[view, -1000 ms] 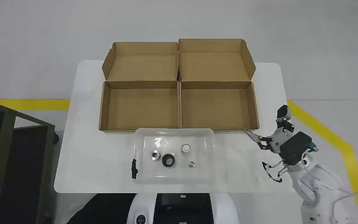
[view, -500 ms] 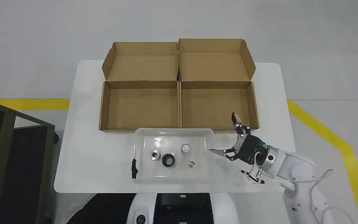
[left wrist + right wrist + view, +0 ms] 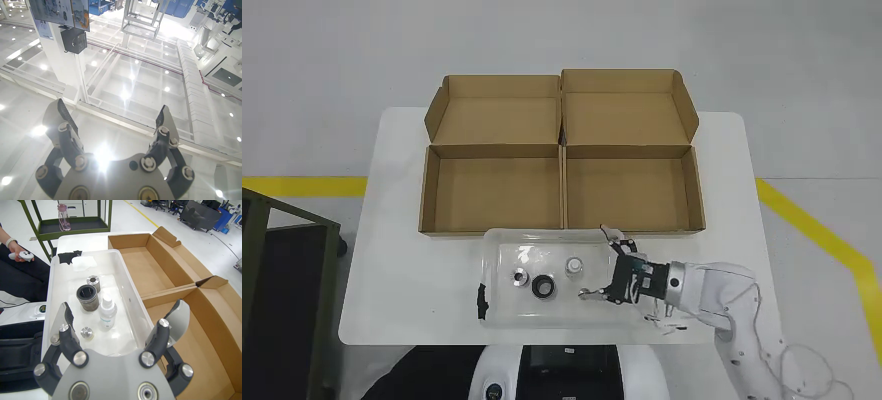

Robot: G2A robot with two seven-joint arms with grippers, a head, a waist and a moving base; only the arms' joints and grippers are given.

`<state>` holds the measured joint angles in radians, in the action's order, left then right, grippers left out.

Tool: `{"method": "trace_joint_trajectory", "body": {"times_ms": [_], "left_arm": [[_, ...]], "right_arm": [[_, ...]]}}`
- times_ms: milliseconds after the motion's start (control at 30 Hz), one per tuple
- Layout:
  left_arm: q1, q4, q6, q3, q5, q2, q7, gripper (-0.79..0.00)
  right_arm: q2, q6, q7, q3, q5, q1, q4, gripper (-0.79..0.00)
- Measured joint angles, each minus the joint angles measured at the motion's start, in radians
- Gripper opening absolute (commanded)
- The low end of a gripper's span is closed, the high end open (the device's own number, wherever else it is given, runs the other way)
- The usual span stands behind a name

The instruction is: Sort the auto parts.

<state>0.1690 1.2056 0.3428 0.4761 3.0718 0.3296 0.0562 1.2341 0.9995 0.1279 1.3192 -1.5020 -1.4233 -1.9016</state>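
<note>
A clear plastic bin [image 3: 552, 233] stands at the table's front edge. It holds a black linear bearing [image 3: 544, 289] [image 3: 88, 298], a silver cylinder [image 3: 520, 279] [image 3: 93, 281], a small white spray bottle [image 3: 573, 266] [image 3: 107, 311] and a small metal cap [image 3: 585, 293] [image 3: 87, 332]. My right gripper [image 3: 593, 261] [image 3: 122, 306] hangs open over the bin's right end, holding nothing, with the bottle and cap just ahead of its fingers. My left gripper [image 3: 112, 105] is open and empty, pointing up at the ceiling.
Two open cardboard boxes [image 3: 492, 195] [image 3: 627, 195] sit side by side behind the bin, lids folded back. Black tape [image 3: 481, 300] marks the bin's left end. A green cart [image 3: 71, 226] stands left of the white table [image 3: 402, 250]. A person's hand [image 3: 20, 255] holds a controller.
My right arm has swung left from the table's right edge to above the bin's right end, its gripper staying open. The parts have not moved.
</note>
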Motion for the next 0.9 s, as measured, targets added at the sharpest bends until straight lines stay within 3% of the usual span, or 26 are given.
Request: {"method": "trace_joint_trajectory", "body": {"times_ms": [367, 633, 667, 700, 733, 833, 900], "left_arm": [[0.0, 0.0, 0.0, 0.0, 0.0, 0.0, 0.0, 0.0], [0.0, 0.0, 0.0, 0.0, 0.0, 0.0, 0.0, 0.0], [0.0, 0.0, 0.0, 0.0, 0.0, 0.0, 0.0, 0.0], [0.0, 0.0, 0.0, 0.0, 0.0, 0.0, 0.0, 0.0], [0.0, 0.0, 0.0, 0.0, 0.0, 0.0, 0.0, 0.0], [0.0, 0.0, 0.0, 0.0, 0.0, 0.0, 0.0, 0.0], [0.0, 0.0, 0.0, 0.0, 0.0, 0.0, 0.0, 0.0]], "right_arm": [[0.002, -0.026, 0.103, -0.126, -0.001, 0.074, 0.064, 0.0], [-0.002, -0.051, 0.147, -0.151, 0.012, 0.1, 0.088, 0.0], [-0.003, -0.055, 0.152, -0.153, 0.01, 0.103, 0.091, -0.132], [-0.004, -0.058, 0.155, -0.154, 0.009, 0.104, 0.094, -0.215], [-0.004, -0.061, 0.156, -0.156, 0.008, 0.106, 0.097, -0.4], [-0.007, -0.07, 0.16, -0.161, 0.001, 0.11, 0.103, -0.505], [-0.009, -0.076, 0.16, -0.163, 0.0, 0.113, 0.11, -0.514]]}}
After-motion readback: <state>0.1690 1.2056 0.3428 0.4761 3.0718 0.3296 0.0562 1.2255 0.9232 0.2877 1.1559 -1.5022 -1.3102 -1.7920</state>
